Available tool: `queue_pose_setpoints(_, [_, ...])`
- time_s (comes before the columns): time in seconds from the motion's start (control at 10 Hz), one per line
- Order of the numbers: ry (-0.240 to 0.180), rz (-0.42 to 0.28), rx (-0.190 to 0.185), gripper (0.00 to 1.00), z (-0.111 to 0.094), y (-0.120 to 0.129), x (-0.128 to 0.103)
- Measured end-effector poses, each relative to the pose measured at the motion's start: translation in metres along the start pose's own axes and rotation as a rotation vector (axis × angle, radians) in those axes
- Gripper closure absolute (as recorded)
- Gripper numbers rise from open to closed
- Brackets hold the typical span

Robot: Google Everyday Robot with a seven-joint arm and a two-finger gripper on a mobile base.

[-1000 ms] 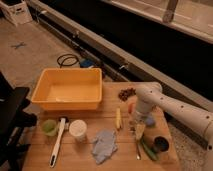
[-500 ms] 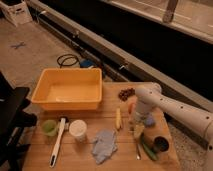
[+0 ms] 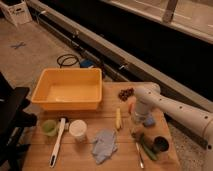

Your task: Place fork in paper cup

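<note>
At the table's [image 3: 113, 101] right side, the claw [image 3: 136, 131] stands pressed together just above the fork [image 3: 139, 154].

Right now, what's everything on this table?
tub: one, yellow, back left
green cup: one, translucent, front left
white-handled utensil: one, beside green cup
paper cup: one, white, front centre
cloth: one, blue-grey, front centre
yellow piece: one, centre right
dark cluster: one, back right
fork: one, silver, front right
green vegetable: one, beside fork
can: one, dark, front-right corner
arm: one, white, from right
tool: one, shut, down near fork's far end
</note>
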Motion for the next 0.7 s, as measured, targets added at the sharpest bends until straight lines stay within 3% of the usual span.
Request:
queue_pose_setpoints(0.3, [0.001, -0.001, 0.039, 1.00, -0.010, -0.002, -0.003])
queue_pose_setpoints(0.5, [0.007, -0.007, 0.082, 1.00, -0.035, -0.004, -0.007])
queue_pose_setpoints(0.7, [0.021, -0.022, 0.150, 1.00, -0.077, -0.005, -0.012])
